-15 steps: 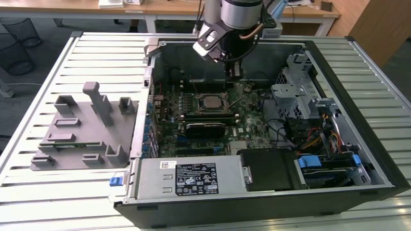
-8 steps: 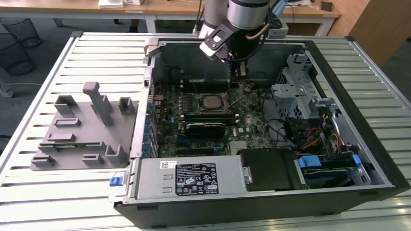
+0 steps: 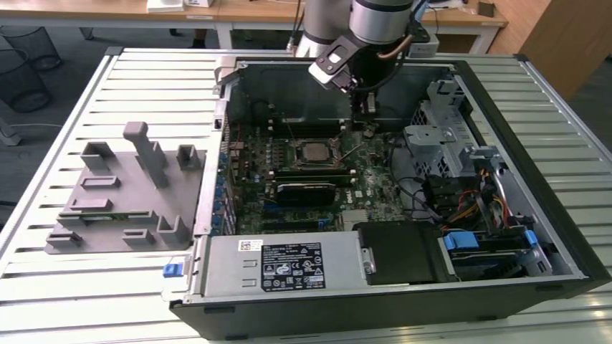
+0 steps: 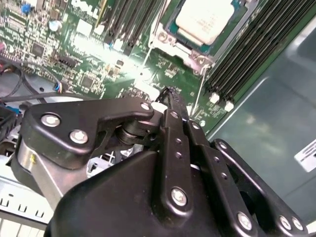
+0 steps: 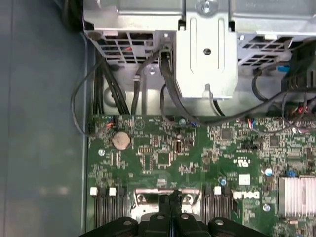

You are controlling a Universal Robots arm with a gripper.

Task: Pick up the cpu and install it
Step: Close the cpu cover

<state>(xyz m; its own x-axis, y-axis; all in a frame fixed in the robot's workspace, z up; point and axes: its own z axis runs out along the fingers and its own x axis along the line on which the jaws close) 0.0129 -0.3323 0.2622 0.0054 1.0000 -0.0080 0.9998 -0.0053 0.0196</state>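
A robot arm's pincer (image 3: 366, 123) is hanging inside an open computer case (image 3: 535, 86) that is lying on a slatted table (image 3: 143, 72). Its fingers are pressing together with nothing between them, as both wrist views are showing (image 4: 169, 95) (image 5: 172, 196). The cpu (image 4: 205, 17) is lying flat inside the socket frame (image 4: 165, 37) on the green circuit board (image 4: 74, 44), its pale metal top facing up; in the exterior view it is sitting mid-board (image 3: 314, 152), a little toward that view's left of the pincer. The tips are hovering near the socket's corner, apart from the cpu and not touching it. The cpu is likely light and rigid, with a smooth top that would be offering little grip and a delicate underside. The safest hold is probably on two opposite edges, keeping it level. A grey moulded holder (image 3: 125, 193) is resting on the table beside the case.
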